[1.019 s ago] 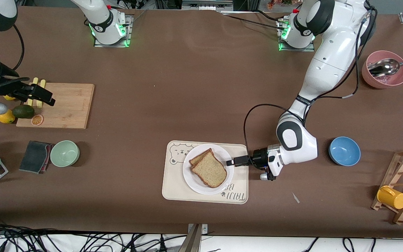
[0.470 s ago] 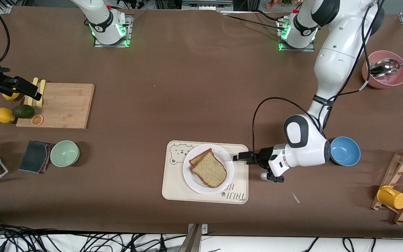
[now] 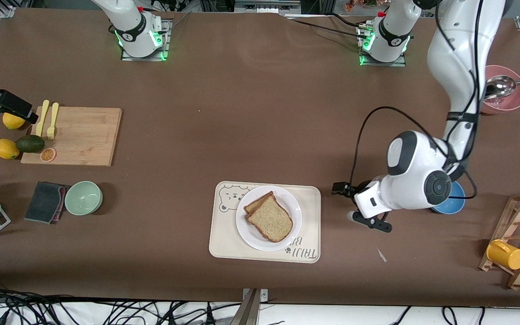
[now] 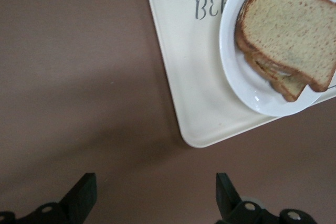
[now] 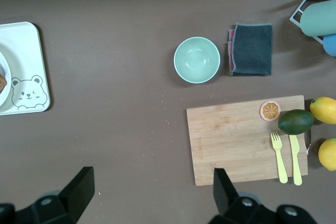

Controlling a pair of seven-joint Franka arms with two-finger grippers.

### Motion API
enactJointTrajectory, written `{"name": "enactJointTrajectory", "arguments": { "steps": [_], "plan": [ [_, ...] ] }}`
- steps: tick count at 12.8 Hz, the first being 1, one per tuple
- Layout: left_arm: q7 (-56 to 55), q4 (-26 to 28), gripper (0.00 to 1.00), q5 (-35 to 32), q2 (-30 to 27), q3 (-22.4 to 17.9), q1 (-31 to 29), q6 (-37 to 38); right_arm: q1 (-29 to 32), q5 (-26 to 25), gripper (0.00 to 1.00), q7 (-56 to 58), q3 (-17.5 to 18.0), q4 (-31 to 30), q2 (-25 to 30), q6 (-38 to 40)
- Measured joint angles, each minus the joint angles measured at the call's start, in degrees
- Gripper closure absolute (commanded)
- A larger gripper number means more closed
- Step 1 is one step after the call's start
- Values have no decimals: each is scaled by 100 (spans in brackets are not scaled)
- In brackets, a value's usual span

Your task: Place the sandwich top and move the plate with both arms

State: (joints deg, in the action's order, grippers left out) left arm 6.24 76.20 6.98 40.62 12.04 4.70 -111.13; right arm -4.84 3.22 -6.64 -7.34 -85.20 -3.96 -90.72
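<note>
The sandwich top (image 3: 270, 220) lies on a lower bread slice on the white plate (image 3: 253, 234), which sits on the cream bear tray (image 3: 224, 234). All three show in the left wrist view: the sandwich top (image 4: 291, 24), the plate (image 4: 247, 82) and the tray (image 4: 194, 93). My left gripper (image 3: 339, 189) is open and empty over bare table beside the tray, toward the left arm's end; its own view shows it too (image 4: 155, 198). My right gripper (image 3: 23, 110) is open and empty over the right arm's end of the table, by the cutting board (image 3: 79, 135); its own view shows it too (image 5: 149, 192).
The board holds a yellow fork and knife (image 3: 48, 118), an avocado (image 3: 30, 143) and an orange slice, with lemons beside it. A green bowl (image 3: 83, 197) and a grey cloth (image 3: 45, 201) lie nearer the camera. A blue bowl (image 3: 456, 198), a pink bowl with a ladle (image 3: 508, 97) and a mug rack (image 3: 519, 243) stand at the left arm's end.
My left gripper has drawn back from the plate's rim toward the left arm's end of the table. My right gripper has moved away from the cutting board toward the table's end.
</note>
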Motion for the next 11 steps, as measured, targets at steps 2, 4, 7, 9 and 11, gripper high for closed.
{"name": "enactJointTrajectory", "arguments": {
  "steps": [2,4,7,9,11],
  "plan": [
    [-45,-5,0,-557,-395,-41,-66,508,-8,-1,0,18,8,17,-28,6],
    [-51,-18,0,-677,-903,-77,-245,893,-195,-276,0,51,113,30,-77,16],
    [-51,-16,0,-679,-1742,-80,-512,1624,-438,-663,0,31,188,39,-145,46],
    [-128,107,0,-680,-2251,-62,-521,2010,-419,-715,0,44,161,42,-188,283],
    [-180,506,0,-680,-2731,-50,-519,2069,-417,-715,0,58,147,43,-263,414]
  ]
}}
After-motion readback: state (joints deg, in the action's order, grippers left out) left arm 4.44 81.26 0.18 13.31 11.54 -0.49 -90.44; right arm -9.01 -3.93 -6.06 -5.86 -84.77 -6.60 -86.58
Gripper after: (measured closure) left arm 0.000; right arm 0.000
